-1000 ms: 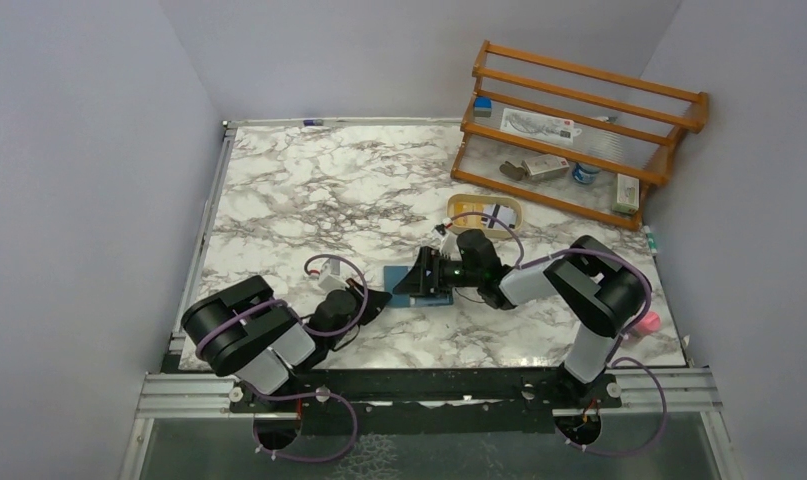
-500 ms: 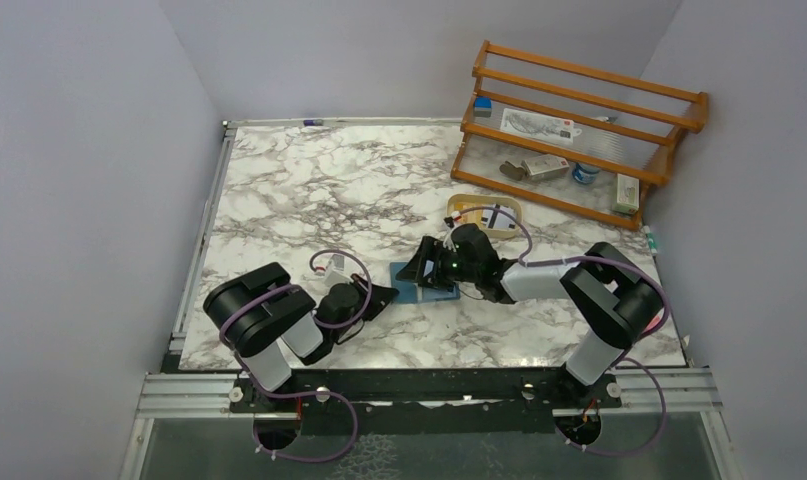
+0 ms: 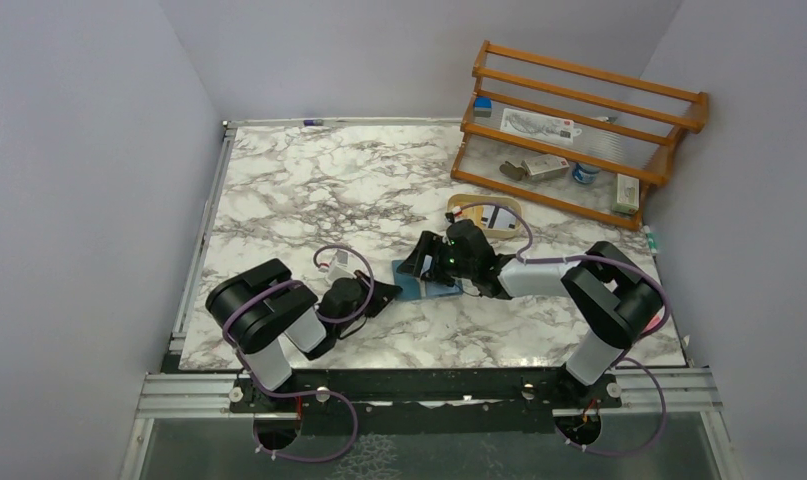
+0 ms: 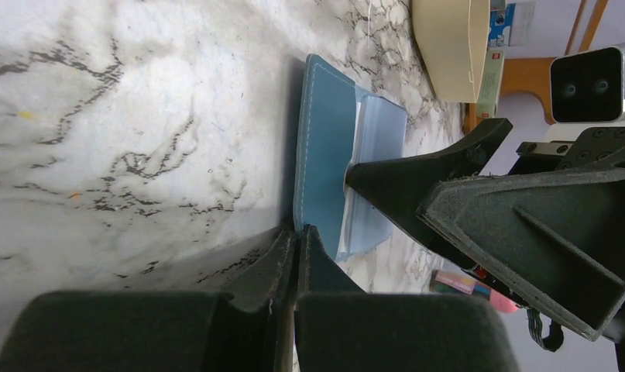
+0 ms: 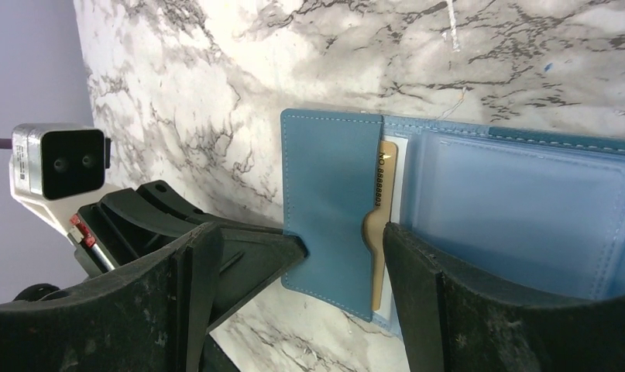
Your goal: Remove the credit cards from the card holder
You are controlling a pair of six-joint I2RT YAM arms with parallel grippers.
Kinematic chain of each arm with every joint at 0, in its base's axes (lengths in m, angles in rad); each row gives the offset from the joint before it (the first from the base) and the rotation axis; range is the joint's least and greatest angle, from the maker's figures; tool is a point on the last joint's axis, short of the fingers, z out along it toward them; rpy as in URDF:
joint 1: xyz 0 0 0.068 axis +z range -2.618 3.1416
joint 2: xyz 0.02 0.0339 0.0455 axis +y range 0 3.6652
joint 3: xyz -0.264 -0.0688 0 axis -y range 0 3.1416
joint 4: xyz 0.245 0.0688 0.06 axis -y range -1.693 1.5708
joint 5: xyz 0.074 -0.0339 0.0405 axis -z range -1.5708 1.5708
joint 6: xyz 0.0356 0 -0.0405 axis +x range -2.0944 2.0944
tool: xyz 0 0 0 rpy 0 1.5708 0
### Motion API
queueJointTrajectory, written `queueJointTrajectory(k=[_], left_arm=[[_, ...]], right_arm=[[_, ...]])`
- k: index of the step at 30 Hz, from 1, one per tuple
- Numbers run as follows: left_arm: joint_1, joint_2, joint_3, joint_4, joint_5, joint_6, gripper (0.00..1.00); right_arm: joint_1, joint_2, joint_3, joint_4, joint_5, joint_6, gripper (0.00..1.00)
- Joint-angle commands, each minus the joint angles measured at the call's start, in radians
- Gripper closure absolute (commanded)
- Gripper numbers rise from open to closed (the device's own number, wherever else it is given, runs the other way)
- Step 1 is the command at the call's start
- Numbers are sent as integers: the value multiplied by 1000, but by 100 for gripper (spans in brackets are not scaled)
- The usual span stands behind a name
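Observation:
The teal card holder [image 3: 409,284] lies open on the marble table between my grippers. In the right wrist view the card holder [image 5: 328,201] shows a yellow-orange credit card [image 5: 383,178] in its pocket, with a whitish card's edge [image 5: 397,194] beside it. My right gripper [image 5: 300,232] is open and low over the holder, and one of its fingers [image 5: 417,271] rests by the yellow card's notch. My left gripper [image 4: 297,232] is shut, its tips against the holder's near left edge [image 4: 324,155]. From the top, the left gripper [image 3: 387,293] and right gripper [image 3: 421,262] nearly meet.
A tan oval tray [image 3: 484,212] sits just behind the right gripper and also shows in the left wrist view [image 4: 448,39]. A wooden rack [image 3: 579,130] with small items stands at the back right. A pink object [image 3: 649,322] lies by the right table edge.
My left gripper has moved right until its shut tips touch the holder's left edge. My right gripper's fingers have shifted back and slightly right over the holder.

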Motion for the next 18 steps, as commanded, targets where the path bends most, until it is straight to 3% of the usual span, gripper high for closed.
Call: queueJointTrajectory(k=[1, 8, 18], left_arm=[[-3, 36, -6, -344, 55, 66, 100], [0, 34, -3, -350, 61, 66, 100], [0, -18, 31, -450, 54, 93, 100]], right_arm=[[-5, 38, -27, -199, 170, -70, 18], [5, 74, -71, -142, 144, -63, 18], [27, 52, -49, -300, 317, -87, 18]])
